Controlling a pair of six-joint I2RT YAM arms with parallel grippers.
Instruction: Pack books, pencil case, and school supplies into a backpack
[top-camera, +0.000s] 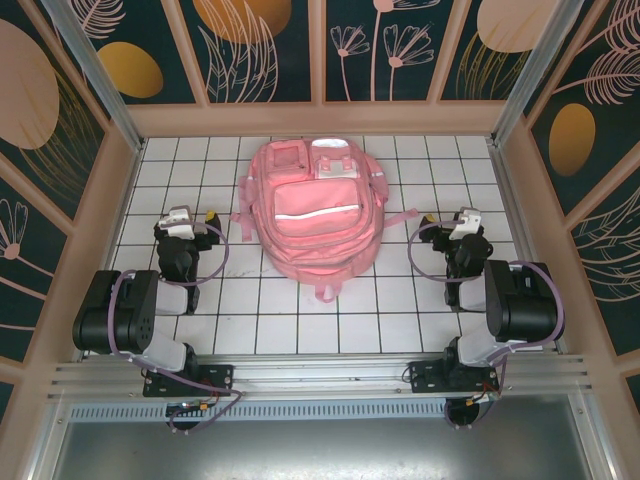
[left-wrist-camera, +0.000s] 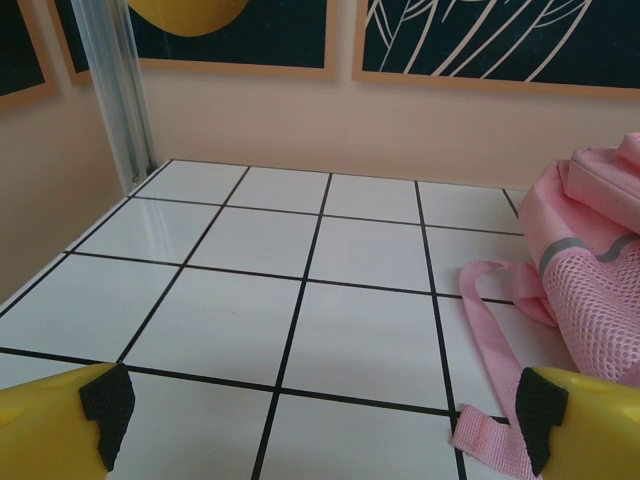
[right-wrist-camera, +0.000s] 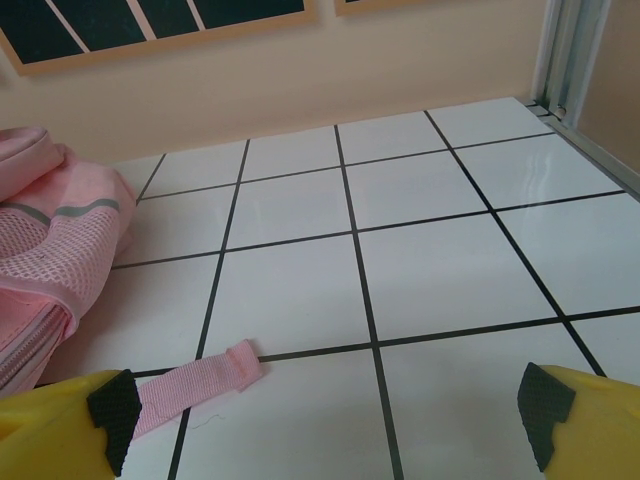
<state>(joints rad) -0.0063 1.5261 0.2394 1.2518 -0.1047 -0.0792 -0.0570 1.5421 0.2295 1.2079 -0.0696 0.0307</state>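
Top external: pink backpack (top-camera: 312, 250), pale stripe (top-camera: 317, 215)

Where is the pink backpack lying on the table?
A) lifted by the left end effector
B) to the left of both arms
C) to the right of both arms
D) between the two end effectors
D: the top view shows the backpack flat on the table, between the left end effector and the right end effector.

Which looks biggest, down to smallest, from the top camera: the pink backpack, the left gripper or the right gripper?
1. The backpack, biggest by far.
2. The left gripper and right gripper look alike, so they tie.
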